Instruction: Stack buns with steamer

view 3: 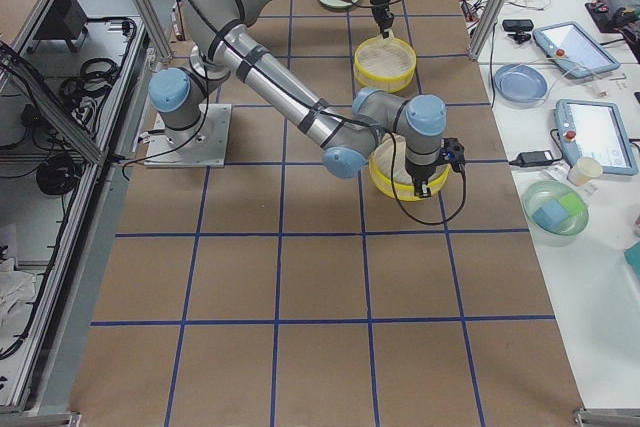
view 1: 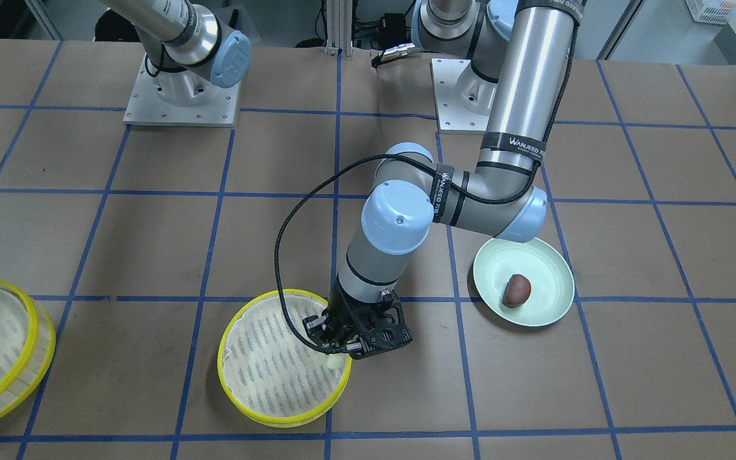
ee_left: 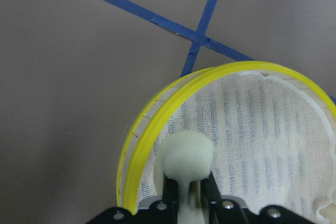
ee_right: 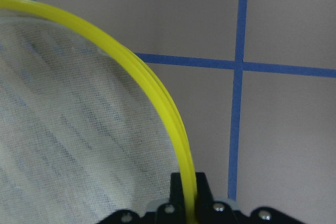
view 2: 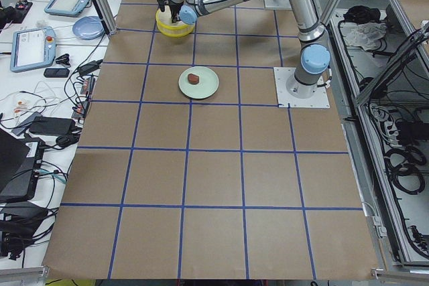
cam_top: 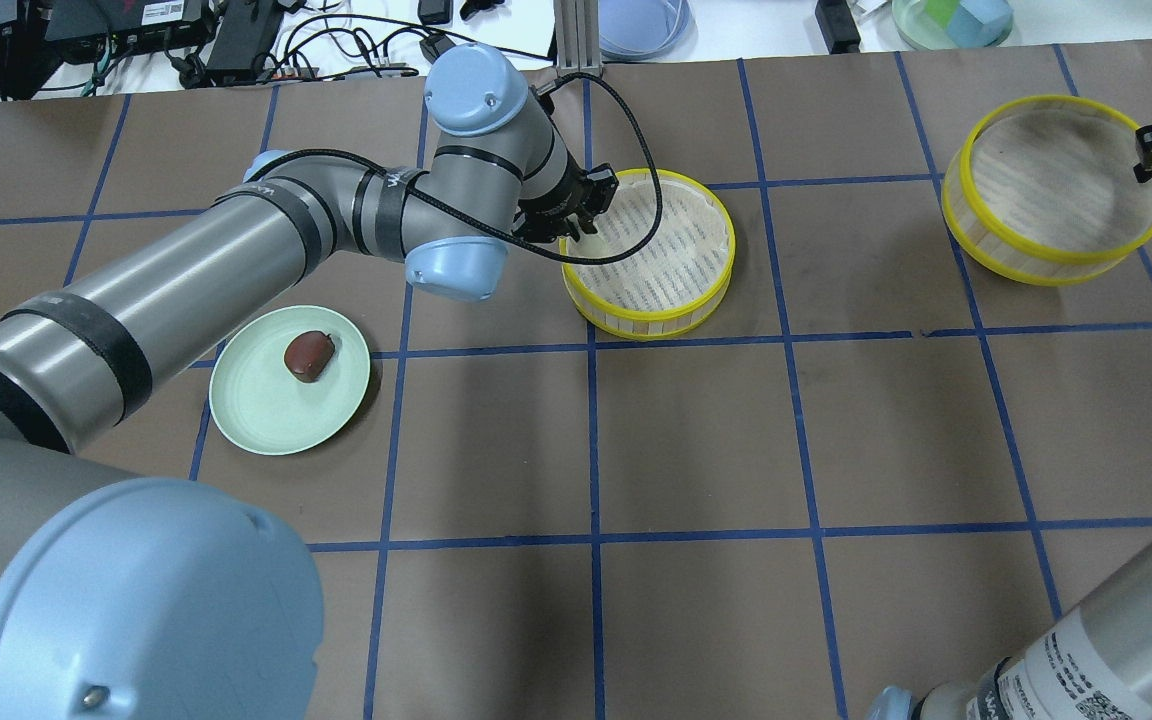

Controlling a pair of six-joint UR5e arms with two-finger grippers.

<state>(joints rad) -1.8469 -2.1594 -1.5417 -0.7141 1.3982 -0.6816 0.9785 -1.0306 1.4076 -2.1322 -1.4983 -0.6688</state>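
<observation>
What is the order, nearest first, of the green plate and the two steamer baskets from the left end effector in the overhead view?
1. Centre steamer basket, under the left end effector holding the cream bun.
2. Green plate, on the robot's left.
3. Second steamer basket, far right.

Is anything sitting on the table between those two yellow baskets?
Nothing: the overhead view shows only brown paper and blue tape between the middle steamer and the right-hand steamer.
</observation>
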